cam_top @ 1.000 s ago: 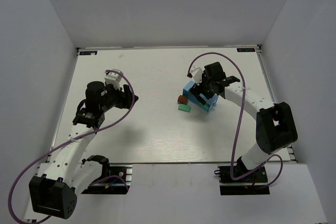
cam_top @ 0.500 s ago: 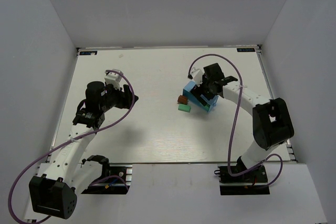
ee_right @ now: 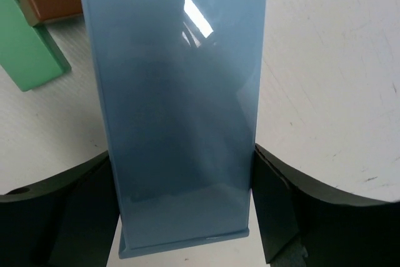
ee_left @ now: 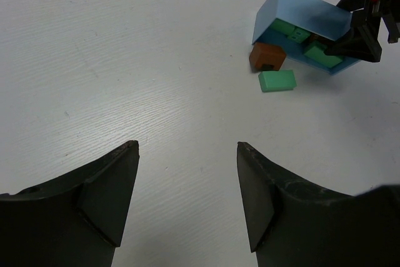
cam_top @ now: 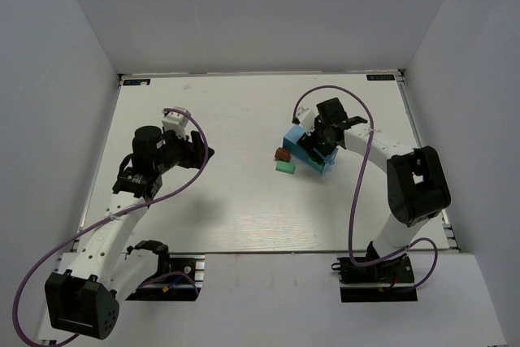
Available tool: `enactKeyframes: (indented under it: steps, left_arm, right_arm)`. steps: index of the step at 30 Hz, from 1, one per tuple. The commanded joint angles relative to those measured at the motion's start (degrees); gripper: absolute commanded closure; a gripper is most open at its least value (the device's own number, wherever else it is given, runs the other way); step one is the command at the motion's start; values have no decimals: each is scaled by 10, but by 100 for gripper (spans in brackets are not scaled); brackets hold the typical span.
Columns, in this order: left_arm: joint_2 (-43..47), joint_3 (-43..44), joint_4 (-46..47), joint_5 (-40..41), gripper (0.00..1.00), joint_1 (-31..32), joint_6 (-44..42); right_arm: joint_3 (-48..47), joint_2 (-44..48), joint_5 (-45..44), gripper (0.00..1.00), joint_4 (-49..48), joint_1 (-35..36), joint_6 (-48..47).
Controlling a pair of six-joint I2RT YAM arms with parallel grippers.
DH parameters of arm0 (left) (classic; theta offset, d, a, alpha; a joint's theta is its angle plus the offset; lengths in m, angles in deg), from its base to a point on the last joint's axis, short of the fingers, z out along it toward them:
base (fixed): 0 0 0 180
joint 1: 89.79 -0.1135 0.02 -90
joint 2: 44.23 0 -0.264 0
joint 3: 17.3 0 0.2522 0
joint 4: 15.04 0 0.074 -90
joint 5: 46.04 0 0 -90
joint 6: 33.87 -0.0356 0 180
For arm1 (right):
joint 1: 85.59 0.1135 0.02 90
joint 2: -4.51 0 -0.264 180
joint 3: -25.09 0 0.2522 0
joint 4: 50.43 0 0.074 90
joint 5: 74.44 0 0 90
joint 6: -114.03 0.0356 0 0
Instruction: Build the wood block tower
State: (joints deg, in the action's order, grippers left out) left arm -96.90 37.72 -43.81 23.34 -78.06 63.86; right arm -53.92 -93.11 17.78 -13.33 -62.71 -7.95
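your right claw is clamped across the blue box: one finger flat against each long side, with the box filling the gap between them. the box lies tipped on its side on the table, a bit right of centre, its open mouth facing your left arm. inside the mouth you can see at least two green blocks sitting against the inner walls. a brown block sits right at the mouth, against the box's lower edge as far as i can tell. a loose green block lies flat on the table just beside the brown one, on the side nearer the arm bases. no block is stacked on another, so no tower stands yet. your left claw is spread wide with nothing between its fingers. it hovers over the table well apart from the box and blocks, pointed toward them.
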Motion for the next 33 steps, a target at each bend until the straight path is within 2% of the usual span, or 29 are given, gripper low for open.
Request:
enactKeyframes:
  steps: [1,6,9,10,13,20,30,33]
  left_arm:
    - [12,15,1,-13,26,1,-3]
    - [12,15,1,-18,26,1,-3]
    - [12,15,1,-18,26,1,-3]
    - [12,15,1,-18,26,1,-3]
    - [12,15,1,-18,26,1,-3]
    - [12,15,1,-18,26,1,-3]
    - [12,15,1,-18,26,1,-3]
    - [12,15,1,-18,26,1,-3]
  right_arm:
    - [-27,-9,41,27,22,-4,-4]
    - [-34,-6,61,46,33,-5,-8]
    - [-34,-6,74,62,35,-3,-6]
    - [-35,-5,74,73,37,-4,-7]
    - [-34,-1,65,100,28,-1,-5]
    - [1,33,17,100,-33,4,0]
    - [49,31,-128,100,-114,31,3]
    - [44,29,-116,100,-101,31,9]
